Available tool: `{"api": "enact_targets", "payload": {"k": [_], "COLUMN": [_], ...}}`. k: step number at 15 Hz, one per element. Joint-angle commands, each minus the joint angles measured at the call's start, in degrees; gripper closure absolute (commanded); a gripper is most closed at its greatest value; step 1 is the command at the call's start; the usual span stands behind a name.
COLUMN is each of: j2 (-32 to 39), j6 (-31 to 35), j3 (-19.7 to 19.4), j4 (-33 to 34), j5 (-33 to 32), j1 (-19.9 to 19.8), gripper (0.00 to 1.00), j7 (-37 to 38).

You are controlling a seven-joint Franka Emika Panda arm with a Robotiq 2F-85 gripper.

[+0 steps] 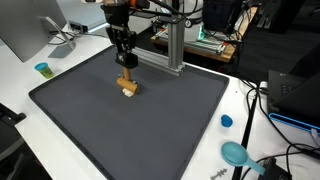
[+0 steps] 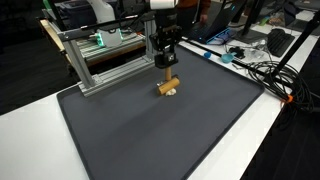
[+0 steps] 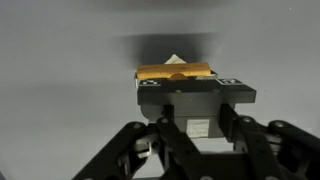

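In both exterior views my gripper [image 1: 123,62] [image 2: 167,62] points straight down over the far part of a dark grey mat [image 1: 140,130] [image 2: 150,135]. It is shut on the dark upper part of a block-like object [image 3: 195,97]. The tan wooden lower part [image 1: 127,86] [image 2: 168,86] [image 3: 175,72] sits at or just on the mat. A small white bit shows at its lower end. In the wrist view the gripper [image 3: 197,118] has its fingers [image 3: 228,122] pressed against the dark block from both sides.
An aluminium frame [image 1: 168,45] [image 2: 100,58] stands just behind the gripper at the mat's far edge. A small green-yellow cup [image 1: 43,69], a blue cap [image 1: 226,121] and a teal scoop-like object [image 1: 236,153] lie on the white table. Cables [image 2: 262,72] lie beside the mat.
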Motion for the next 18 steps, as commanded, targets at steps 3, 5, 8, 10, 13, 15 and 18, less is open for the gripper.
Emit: {"api": "enact_targets", "payload": {"k": [3,5,8,10,13,15,18], "j2": [1.4,1.7,2.3,2.9,3.3,2.1,-2.4], "j6": [-2.0,2.4,7.0,7.8,9.8,11.5,13.6], "j3": [0.1,-0.2,-0.6,-0.7,-0.8,-1.0,-0.6], "j4": [1.4,0.9,1.0,1.2,1.1,1.1,0.6], "j5": [1.8,0.8,-1.3,-1.5,-1.5,-2.1,-1.7], "j1": [-0.3,-0.1,0.1,0.1,0.2,0.3,0.3], "gripper": [0.78,0.78,0.78,0.78,0.78,0.78,0.78], "j7": [-1.5,-0.8,0.0,0.0,0.3,0.7,-0.2]}}
